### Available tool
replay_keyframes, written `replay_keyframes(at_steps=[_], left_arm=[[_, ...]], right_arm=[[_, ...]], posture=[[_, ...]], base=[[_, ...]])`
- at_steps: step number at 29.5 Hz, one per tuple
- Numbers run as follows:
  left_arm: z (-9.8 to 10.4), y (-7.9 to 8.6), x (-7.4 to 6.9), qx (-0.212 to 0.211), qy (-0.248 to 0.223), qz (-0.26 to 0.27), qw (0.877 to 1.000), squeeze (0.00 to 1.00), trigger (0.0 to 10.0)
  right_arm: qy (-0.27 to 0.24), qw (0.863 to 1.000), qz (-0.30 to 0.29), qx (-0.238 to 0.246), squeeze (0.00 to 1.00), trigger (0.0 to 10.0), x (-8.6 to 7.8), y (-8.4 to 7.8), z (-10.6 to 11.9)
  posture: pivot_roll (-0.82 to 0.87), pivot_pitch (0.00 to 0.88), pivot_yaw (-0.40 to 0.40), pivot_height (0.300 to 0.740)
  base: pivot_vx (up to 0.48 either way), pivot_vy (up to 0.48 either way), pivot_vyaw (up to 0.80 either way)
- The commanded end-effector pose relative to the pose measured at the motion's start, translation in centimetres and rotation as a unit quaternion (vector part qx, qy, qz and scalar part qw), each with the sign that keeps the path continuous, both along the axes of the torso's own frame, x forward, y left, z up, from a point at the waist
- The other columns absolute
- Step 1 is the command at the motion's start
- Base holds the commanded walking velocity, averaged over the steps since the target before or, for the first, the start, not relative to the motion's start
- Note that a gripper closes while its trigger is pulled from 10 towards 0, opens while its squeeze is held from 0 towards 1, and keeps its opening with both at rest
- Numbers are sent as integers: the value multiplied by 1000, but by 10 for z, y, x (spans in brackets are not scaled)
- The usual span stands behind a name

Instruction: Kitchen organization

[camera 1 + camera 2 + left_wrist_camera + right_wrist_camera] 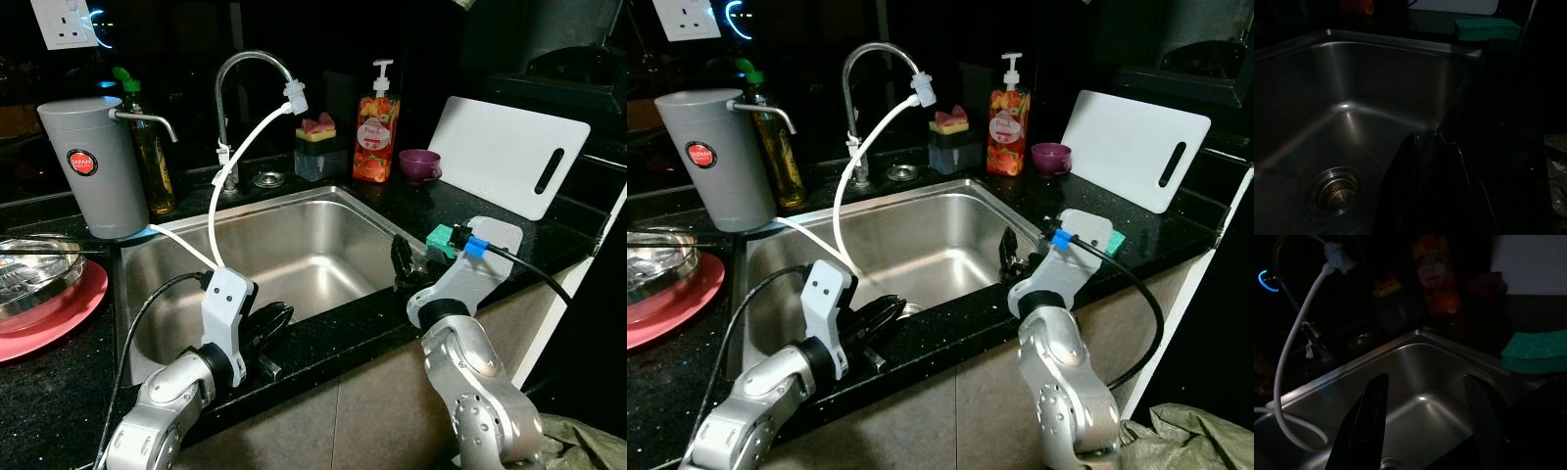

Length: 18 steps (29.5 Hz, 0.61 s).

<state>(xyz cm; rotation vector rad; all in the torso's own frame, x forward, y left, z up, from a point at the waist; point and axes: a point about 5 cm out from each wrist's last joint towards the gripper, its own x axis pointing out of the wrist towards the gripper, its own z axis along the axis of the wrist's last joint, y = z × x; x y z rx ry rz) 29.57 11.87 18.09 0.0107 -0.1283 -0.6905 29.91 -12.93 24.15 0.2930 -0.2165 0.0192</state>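
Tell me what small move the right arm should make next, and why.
Probably swing the right end effector sideways toward the green sponge and lower onto it. Its fingers are open and holding nothing, hovering over the near right corner of the sink, and the sponge lies just beside them on the black counter. The left end effector rests at the sink's front edge.
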Motion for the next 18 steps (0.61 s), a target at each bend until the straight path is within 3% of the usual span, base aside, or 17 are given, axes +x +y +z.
replay_keyframes(at_steps=[1,12,18], left_arm=[[-2,7,3,17,4,16,1000,0,10000],[-9,11,3,37,15,19,999,0,10000],[-16,12,-4,23,38,22,999,0,10000]], right_arm=[[-7,1000,2,-8,0,10000,-1,2,0],[-16,999,14,-33,0,10000,-3,5,2],[-17,998,28,-44,0,10000,-4,9,1]], posture=[[-11,55,6,740],[-15,50,13,740],[-12,45,6,740]], base=[[0,0,0],[0,0,0],[0,0,0]])
